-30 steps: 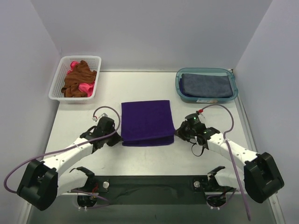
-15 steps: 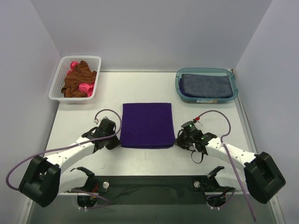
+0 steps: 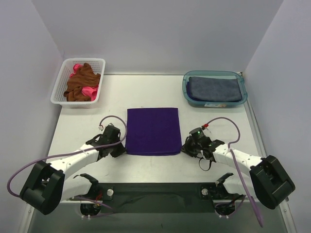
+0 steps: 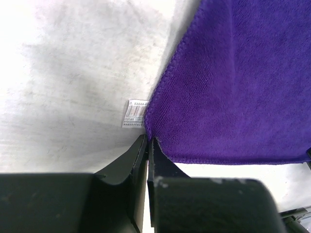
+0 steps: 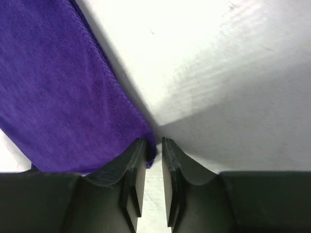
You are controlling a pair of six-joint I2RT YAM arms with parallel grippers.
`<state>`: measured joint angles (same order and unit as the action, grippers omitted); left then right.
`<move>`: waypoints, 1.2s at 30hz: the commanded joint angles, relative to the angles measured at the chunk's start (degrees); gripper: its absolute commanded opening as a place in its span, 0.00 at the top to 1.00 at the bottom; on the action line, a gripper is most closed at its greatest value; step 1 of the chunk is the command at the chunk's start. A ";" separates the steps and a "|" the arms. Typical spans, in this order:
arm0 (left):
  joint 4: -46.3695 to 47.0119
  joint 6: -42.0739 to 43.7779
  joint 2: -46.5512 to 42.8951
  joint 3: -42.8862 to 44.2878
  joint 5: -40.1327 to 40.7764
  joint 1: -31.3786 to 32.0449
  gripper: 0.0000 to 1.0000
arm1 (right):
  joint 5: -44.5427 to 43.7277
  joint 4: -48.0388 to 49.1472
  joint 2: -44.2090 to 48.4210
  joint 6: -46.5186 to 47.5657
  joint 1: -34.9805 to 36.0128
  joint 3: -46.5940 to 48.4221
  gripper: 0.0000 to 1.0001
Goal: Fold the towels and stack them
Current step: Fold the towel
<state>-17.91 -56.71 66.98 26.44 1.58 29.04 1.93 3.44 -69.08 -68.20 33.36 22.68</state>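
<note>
A deep purple towel (image 3: 152, 131) lies folded flat in the middle of the table. My left gripper (image 3: 121, 148) is at its near left corner. In the left wrist view the jaws (image 4: 147, 141) are pressed together on that corner of the purple towel (image 4: 233, 87). My right gripper (image 3: 186, 145) is at the near right corner. In the right wrist view its jaws (image 5: 154, 143) stand slightly apart, and the corner of the purple towel (image 5: 53, 87) lies loose against the left finger. A slate blue-grey towel (image 3: 214, 88) lies folded in the teal tub.
A white lattice basket (image 3: 61, 82) at the back left holds a crumpled rust-brown towel (image 3: 80, 82) and a pink one (image 3: 87, 91). The teal tub (image 3: 187, 92) stands at the back right. A small white label (image 4: 134, 114) lies by the purple towel's corner.
Both grippers pulled the purple towel's near edge toward the arms and laid it flat, so the fold lip seen earlier is gone. The right jaws now stand slightly apart.
</note>
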 commanded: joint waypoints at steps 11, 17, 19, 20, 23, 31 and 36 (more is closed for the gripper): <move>-10.92 5.55 -15.92 5.88 2.81 1.10 0.55 | -0.62 -11.80 15.30 12.73 0.82 6.41 0.60; -8.64 7.23 -6.80 13.37 2.37 3.30 0.64 | 2.63 -3.90 5.20 11.52 2.40 9.93 0.72; -4.88 7.23 -3.98 13.29 0.44 4.01 0.69 | 3.77 -0.20 1.77 9.68 3.63 8.71 0.73; -3.63 7.05 -1.00 12.59 -0.09 4.36 0.70 | 3.87 1.72 0.88 8.97 3.99 8.09 0.74; -0.37 5.73 4.19 10.04 -3.06 4.62 0.77 | 5.97 5.59 -2.28 6.16 4.25 4.58 0.77; 0.51 2.66 5.63 0.12 -6.15 4.98 0.80 | 11.86 6.05 -5.10 3.00 1.27 -3.86 0.78; -5.28 1.69 -5.96 -6.83 -6.59 5.06 0.80 | 13.18 2.37 2.62 1.76 0.91 -8.26 0.78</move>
<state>-14.74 -54.52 65.43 23.94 -4.21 33.76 14.39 14.81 -69.38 -66.11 34.06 17.76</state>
